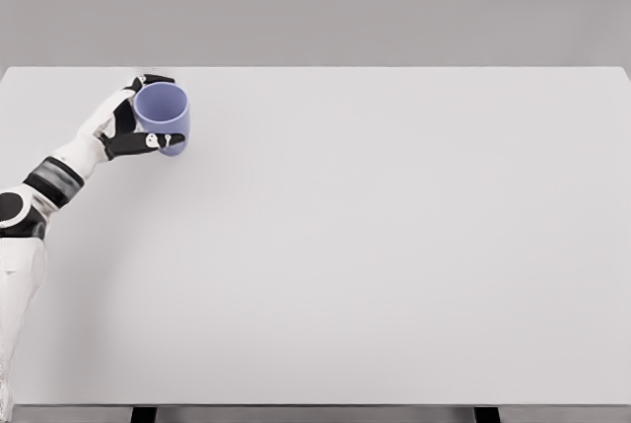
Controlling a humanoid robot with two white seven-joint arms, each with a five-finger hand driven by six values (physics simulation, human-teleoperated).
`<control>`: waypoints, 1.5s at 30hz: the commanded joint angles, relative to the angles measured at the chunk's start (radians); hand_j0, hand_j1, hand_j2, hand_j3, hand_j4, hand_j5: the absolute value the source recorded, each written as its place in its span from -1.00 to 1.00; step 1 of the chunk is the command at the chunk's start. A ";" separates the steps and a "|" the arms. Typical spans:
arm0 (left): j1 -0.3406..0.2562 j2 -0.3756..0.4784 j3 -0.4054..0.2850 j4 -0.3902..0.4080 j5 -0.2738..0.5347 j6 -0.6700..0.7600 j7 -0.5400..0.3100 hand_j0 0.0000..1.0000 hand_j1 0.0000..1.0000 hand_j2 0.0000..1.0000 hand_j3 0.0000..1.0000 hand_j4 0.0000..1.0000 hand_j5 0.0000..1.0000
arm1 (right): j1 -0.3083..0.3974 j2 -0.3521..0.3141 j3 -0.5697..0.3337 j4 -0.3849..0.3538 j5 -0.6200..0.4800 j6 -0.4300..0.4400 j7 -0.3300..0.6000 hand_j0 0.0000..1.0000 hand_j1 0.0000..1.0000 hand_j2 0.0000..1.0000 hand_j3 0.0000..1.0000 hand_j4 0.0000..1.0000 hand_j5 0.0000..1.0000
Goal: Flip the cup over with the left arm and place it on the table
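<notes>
Head view, near edge first: two dark table legs [144, 414] show under the front lip of the table [394, 275], one toward the left, one toward the right. Table top is pale grey-white, wide, filling most of the frame.

Lower left: white left arm [20, 275] enters at the picture's left edge and rises along it. A black joint sits at the bend, then a black-and-grey banded cuff on the forearm, which angles up and to the right toward the far left part of the table.

Farther in: left hand [126, 122], white with black palm and finger segments, clamped around the cup [164, 117]. Fingers [158, 140] wrap the near side of the cup's wall; another digit shows over its top far edge. Grip is closed on the cup body, not loose.

Cup: light blue-violet, plain, no handle seen. It is tilted so the open mouth faces toward the camera and upward; the interior is visible. Its lower end is near the table surface at the right of the hand; whether it touches the top or is held just clear cannot be told. A faint shadow lies beneath and beside it.

Position: far left area of the table, close to the back edge.

Beyond the table: flat grey backdrop [394, 9].
</notes>
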 commanded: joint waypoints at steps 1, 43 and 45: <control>0.000 -0.015 0.003 0.020 0.034 0.001 0.001 -0.23 -0.23 -0.23 -0.23 -0.23 -0.23 | 0.000 0.000 0.000 0.000 0.000 0.001 0.000 1.00 1.00 1.00 1.00 1.00 1.00; 0.018 -0.013 0.016 0.010 0.034 -0.001 0.001 1.00 1.00 1.00 1.00 1.00 1.00 | 0.000 0.000 0.000 0.000 0.000 0.000 0.000 1.00 1.00 1.00 1.00 1.00 1.00; 0.018 -0.010 0.019 0.010 0.034 -0.001 0.001 1.00 1.00 1.00 1.00 1.00 1.00 | 0.000 0.000 0.000 0.000 0.000 0.000 0.000 1.00 1.00 1.00 1.00 1.00 1.00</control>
